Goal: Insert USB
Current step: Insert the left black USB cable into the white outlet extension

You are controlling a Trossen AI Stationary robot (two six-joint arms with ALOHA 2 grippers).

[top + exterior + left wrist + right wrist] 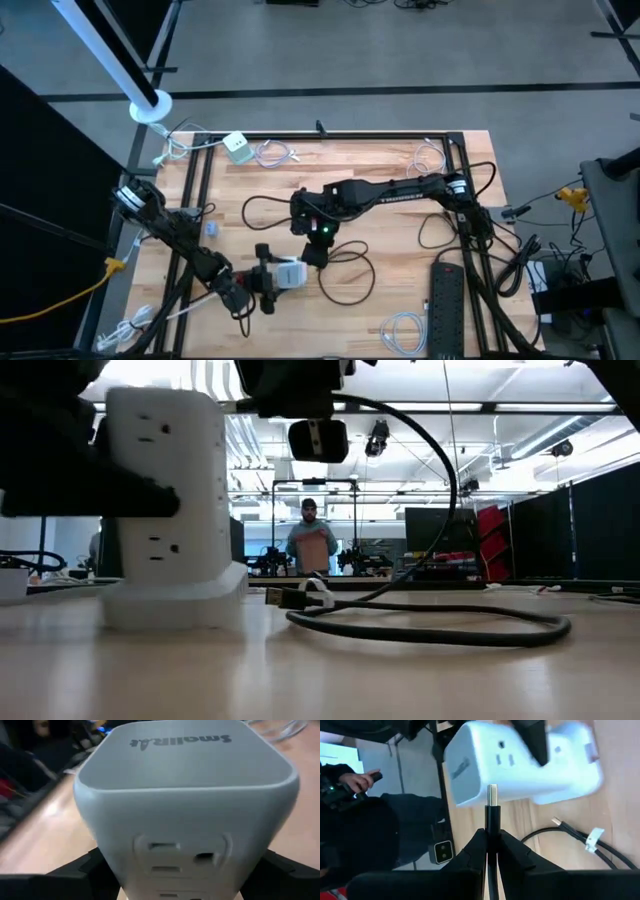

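Left pincer [262,282] clamps the white tower [287,274]; right pincer [487,851] (closed) pinches the USB plug [492,800].

The power tower [288,274] stands on the table [390,215] near its front edge, left of centre, clasped from its left by the left gripper [262,280]. Just behind and right of it hangs the right gripper [313,252], holding the USB plug [492,796] close beside the tower, not touching. The cable [345,272] loops on the table right of the tower, and 1 power strip [446,305] lies along the right edge.
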